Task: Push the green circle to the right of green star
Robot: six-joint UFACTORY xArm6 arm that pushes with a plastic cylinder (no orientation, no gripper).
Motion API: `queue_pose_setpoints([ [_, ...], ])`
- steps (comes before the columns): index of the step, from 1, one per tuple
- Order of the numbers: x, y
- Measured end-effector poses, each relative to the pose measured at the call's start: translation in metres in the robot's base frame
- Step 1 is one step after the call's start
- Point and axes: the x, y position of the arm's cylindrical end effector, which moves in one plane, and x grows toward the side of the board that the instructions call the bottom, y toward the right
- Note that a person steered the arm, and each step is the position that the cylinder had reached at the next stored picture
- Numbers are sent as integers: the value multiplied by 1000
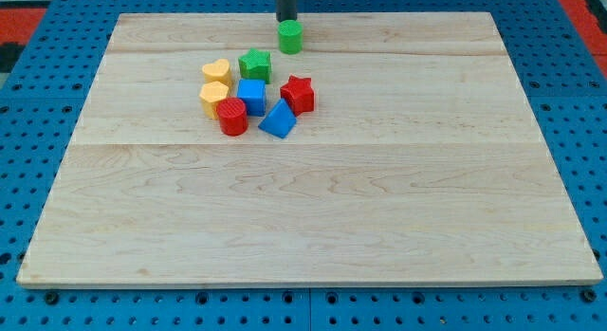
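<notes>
**Tip behind green circle, push toward the star's right side in hand**

Green circle (290, 36) sits near the top edge of the bench (379, 227), just above and to the view's right of the green star (254, 64); the two are near but apart. My tip (285, 19) stands directly above the circle in the view, touching or just short of it; contact cannot be told. No hand on this rig: only the bare rod, holding nothing.

Star heads a tight cluster: yellow heart (216, 71), yellow block (214, 98), red cylinder (231, 116), blue cube (251, 96), blue triangle-like block (279, 119), red star (298, 93).

Judgement: approach done, push just starting. Next move calls for driving the circle toward the view's bottom, level with the star, stopping short of the red star.
</notes>
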Motion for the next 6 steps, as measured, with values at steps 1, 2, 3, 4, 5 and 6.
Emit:
queue_pose_setpoints([
  [1,33,20],
  [2,54,34],
  [3,75,41],
  [4,91,37],
  [5,79,31],
  [6,60,21],
])
